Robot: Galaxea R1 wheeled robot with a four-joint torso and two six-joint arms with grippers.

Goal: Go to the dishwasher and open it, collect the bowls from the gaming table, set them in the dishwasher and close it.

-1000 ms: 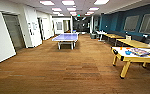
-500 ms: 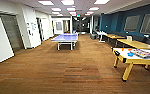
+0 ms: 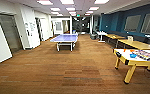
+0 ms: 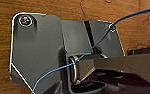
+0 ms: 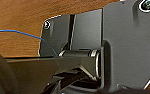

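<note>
Facing long room with brown floor; gaming table at right, blue bowl on top; ping-pong table ahead. Grippers' state: cannot tell.

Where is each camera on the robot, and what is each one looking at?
Head view: high on the robot, facing forward and down a long room, with a blue ping-pong table ahead and the gaming table at right, a blue bowl on it; none of the robot's body is seen.
Left wrist view: on the left arm, looking down at the wooden floor; the robot's dark plate and a blue cable show.
Right wrist view: on the right arm, also facing the floor, past its own dark plate.
Shared: both wrist views see the brown floor and a blue cable.
</note>
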